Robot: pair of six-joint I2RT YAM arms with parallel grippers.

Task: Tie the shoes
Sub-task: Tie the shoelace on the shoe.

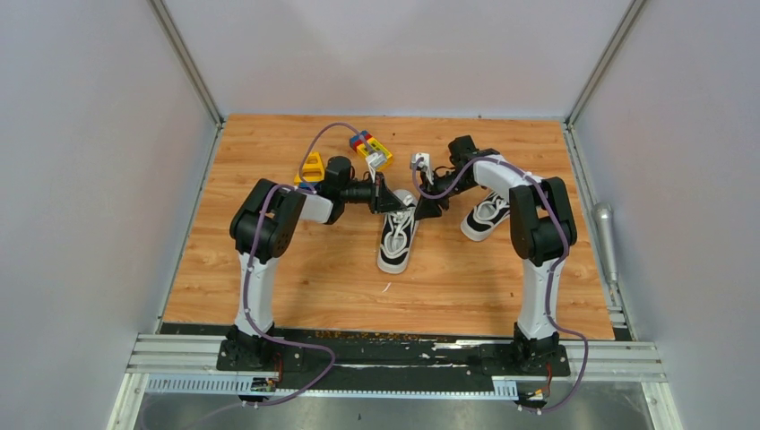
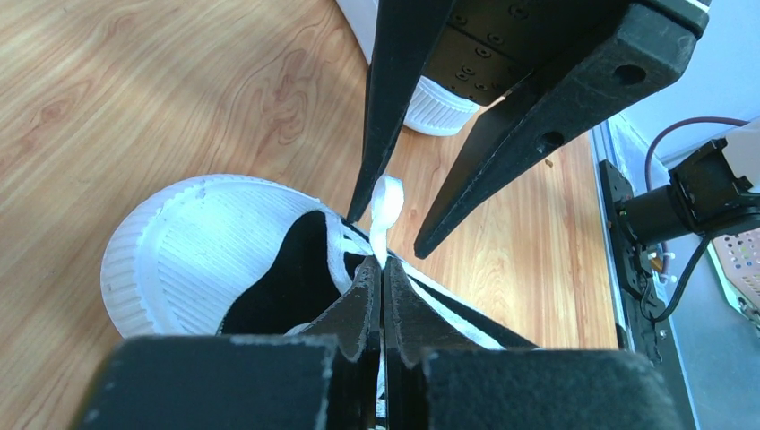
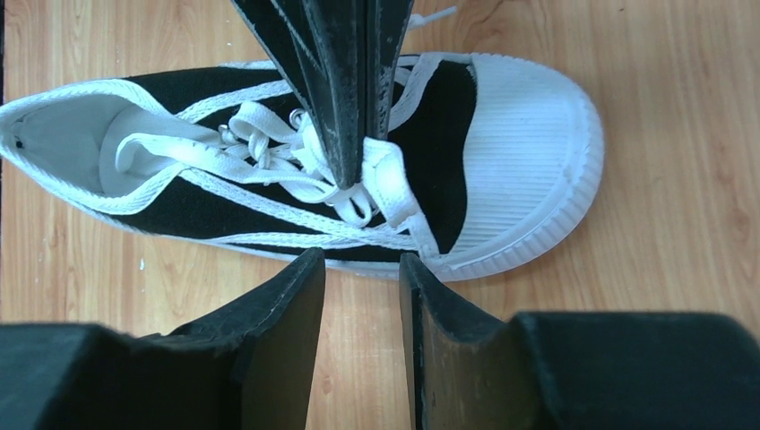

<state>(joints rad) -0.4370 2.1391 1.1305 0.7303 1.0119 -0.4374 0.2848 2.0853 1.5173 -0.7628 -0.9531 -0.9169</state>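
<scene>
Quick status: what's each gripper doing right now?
Left gripper: shut, pinching the flat white lace of the black canvas sneaker.
Right gripper: open, holding nothing.

Sole-down, apart: two small black canvas sneakers (image 1: 397, 244), white toe caps; middle one's white lace (image 2: 385, 208) looped upward.

My left arm (image 1: 264, 224) and right arm (image 1: 538, 224): black and white
I see black joints, white links and a purple cable (image 1: 336, 124) along each; the right hand (image 3: 363, 269) has flat matte-black wedge fingers (image 3: 278, 340).
</scene>
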